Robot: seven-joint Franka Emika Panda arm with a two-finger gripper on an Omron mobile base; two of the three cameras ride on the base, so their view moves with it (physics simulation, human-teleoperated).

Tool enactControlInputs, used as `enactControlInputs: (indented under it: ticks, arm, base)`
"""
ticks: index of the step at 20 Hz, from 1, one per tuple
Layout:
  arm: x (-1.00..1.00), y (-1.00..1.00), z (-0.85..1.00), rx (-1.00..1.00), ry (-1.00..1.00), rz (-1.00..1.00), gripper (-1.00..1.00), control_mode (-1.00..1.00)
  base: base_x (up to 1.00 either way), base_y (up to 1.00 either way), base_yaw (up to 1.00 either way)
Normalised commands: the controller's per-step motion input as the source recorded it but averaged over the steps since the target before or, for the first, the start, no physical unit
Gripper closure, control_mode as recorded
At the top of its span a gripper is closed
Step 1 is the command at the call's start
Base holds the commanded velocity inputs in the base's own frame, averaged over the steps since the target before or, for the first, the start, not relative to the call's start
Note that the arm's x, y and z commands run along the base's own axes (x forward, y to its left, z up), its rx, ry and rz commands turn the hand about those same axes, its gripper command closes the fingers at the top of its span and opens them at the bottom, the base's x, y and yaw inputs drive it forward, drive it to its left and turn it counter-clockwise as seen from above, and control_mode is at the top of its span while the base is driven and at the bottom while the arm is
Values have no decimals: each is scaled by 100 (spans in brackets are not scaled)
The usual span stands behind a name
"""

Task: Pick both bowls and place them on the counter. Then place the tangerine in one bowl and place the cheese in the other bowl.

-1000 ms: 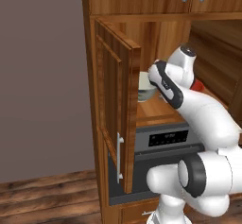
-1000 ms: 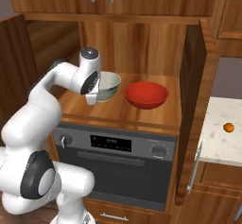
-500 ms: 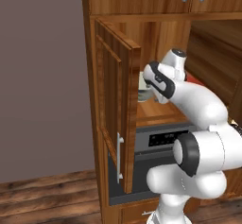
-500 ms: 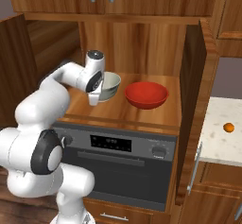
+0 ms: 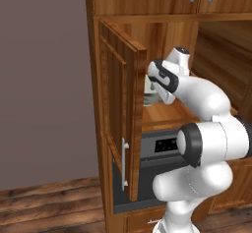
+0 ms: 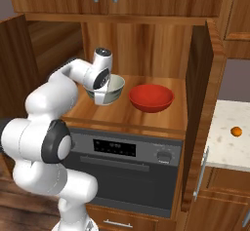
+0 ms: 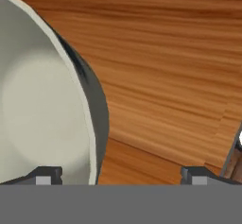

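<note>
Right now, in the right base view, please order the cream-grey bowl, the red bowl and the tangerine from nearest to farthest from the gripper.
1. cream-grey bowl, on the wooden shelf, right at the gripper.
2. red bowl, beside it on the shelf, to the right.
3. tangerine, far right on the speckled counter.

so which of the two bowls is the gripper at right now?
The pale cream-grey bowl, left of the red bowl on the wooden shelf. The open gripper straddles its rim; the red one sits apart, untouched.
</note>
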Motion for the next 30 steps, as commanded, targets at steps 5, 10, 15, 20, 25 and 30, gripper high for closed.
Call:
enactControlInputs:
  ticks: [5,10,15,20,25,30]
  arm:
    - [14,0,-7,0,0,0,-100,-100]
    - [18,1,-19,0,0,0,-100,-100]
    - [22,2,-16,0,0,0,-100,-100]
    - [22,0,-8,0,0,0,-100,-100]
    - [5,3,-12,0,0,0,100,-100]
    - [-8,8,-26,0,2,-1,100,-100]
  base:
    - [0,0,0]
    - [0,0,0]
    - [0,0,0]
    - [0,0,0]
    - [0,0,0]
    - [0,0,0]
